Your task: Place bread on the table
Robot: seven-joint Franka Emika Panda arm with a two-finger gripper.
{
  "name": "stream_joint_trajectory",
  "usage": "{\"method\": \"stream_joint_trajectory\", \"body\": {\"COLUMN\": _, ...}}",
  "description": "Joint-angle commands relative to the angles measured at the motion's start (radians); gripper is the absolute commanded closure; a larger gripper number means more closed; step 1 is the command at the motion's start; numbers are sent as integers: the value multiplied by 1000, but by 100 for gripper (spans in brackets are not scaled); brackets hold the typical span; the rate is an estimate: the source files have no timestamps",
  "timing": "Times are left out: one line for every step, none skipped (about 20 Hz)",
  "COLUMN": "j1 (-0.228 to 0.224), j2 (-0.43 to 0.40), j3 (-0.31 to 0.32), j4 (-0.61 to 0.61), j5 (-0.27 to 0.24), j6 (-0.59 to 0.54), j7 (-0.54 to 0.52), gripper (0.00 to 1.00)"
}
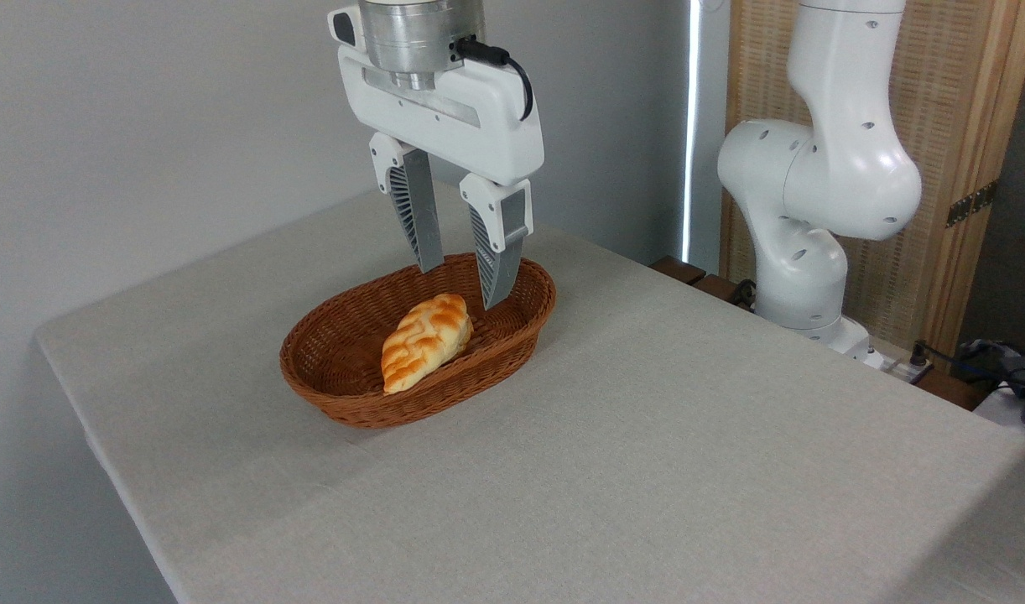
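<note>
Top edge cropping silver wrist above white two-finger gripper (462,289). Near wall of brown oval wicker basket (378,409) hiding underside of braided golden-orange bread loaf (425,340). Grey-beige cloth-covered table (647,453) running off bottom and right edges. Dark objects at right edge too cropped to identify.

A glossy braided crust is shown on the bread (426,340), rough woven wicker on the basket (487,356), and matt linen-like cloth on the table (647,436).
</note>
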Motion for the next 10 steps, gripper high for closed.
{"method": "stream_joint_trajectory", "body": {"j1": -16, "j2": -1, "j3": 9, "j4": 16, "j5": -4, "j6": -57, "j7": -61, "gripper": 0}}
{"method": "stream_joint_trajectory", "body": {"j1": -25, "j2": -1, "j3": 6, "j4": 11, "j5": -4, "j6": -60, "j7": -104, "gripper": 0}}
{"method": "stream_joint_trajectory", "body": {"j1": -42, "j2": 1, "j3": 5, "j4": 7, "j5": -4, "j6": -60, "j7": -147, "gripper": 0}}
{"method": "stream_joint_trajectory", "body": {"j1": -49, "j2": 1, "j3": 3, "j4": 4, "j5": -2, "j6": -60, "j7": -184, "gripper": 0}}
{"method": "stream_joint_trajectory", "body": {"j1": -52, "j2": 1, "j3": 2, "j4": -6, "j5": -4, "j6": -58, "j7": -222, "gripper": 0}}
{"method": "stream_joint_trajectory", "body": {"j1": -64, "j2": 1, "j3": 2, "j4": -10, "j5": -2, "j6": -57, "j7": -261, "gripper": 0}}
{"method": "stream_joint_trajectory", "body": {"j1": -70, "j2": 2, "j3": 2, "j4": -18, "j5": -4, "j6": -45, "j7": -297, "gripper": 0}}
{"method": "stream_joint_trajectory", "body": {"j1": -72, "j2": 1, "j3": 0, "j4": -27, "j5": -7, "j6": -28, "j7": -328, "gripper": 0}}
{"method": "stream_joint_trajectory", "body": {"j1": -79, "j2": -2, "j3": 2, "j4": -42, "j5": -10, "j6": 6, "j7": -363, "gripper": 0}}
{"method": "stream_joint_trajectory", "body": {"j1": -84, "j2": -5, "j3": 2, "j4": -58, "j5": -16, "j6": 40, "j7": -412, "gripper": 0}}
